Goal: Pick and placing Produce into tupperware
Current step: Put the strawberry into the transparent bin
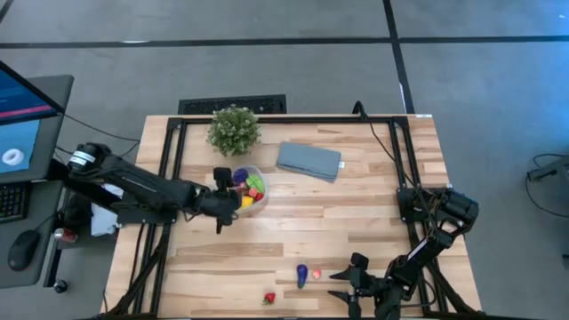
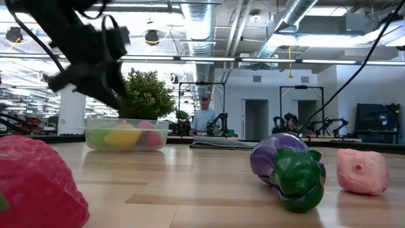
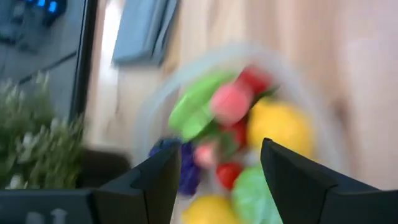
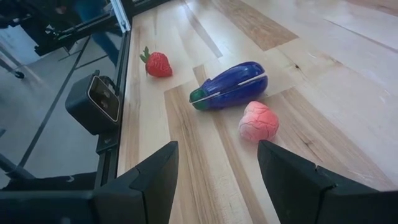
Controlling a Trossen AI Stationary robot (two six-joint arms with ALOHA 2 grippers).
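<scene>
Left claw: my left gripper hangs just above the near rim of the tupperware, fingers spread apart with nothing between them.
Tupperware: directly under and ahead of my left claw; a clear round tub, upright on the table.
Contents: between and beyond my left fingers I see a heap of produce inside the tub, with green, pink, red, yellow and purple pieces; the view is too blurred to name each piece.
Right claw: my right gripper sits low at the near edge of the table, fingers spread wide, holding nothing.
Loose produce: three pieces lie on the wood ahead of my right claw. The pink piece is nearest, the purple eggplant lies on its side just beyond it, and the red strawberry is farthest, apart from the other two, by the table edge.
Potted plant: plant stands just beyond the tub from my left claw.
Cloth: folded grey-blue cloth lies flat, off to the side of the tub, towards my right arm.
</scene>
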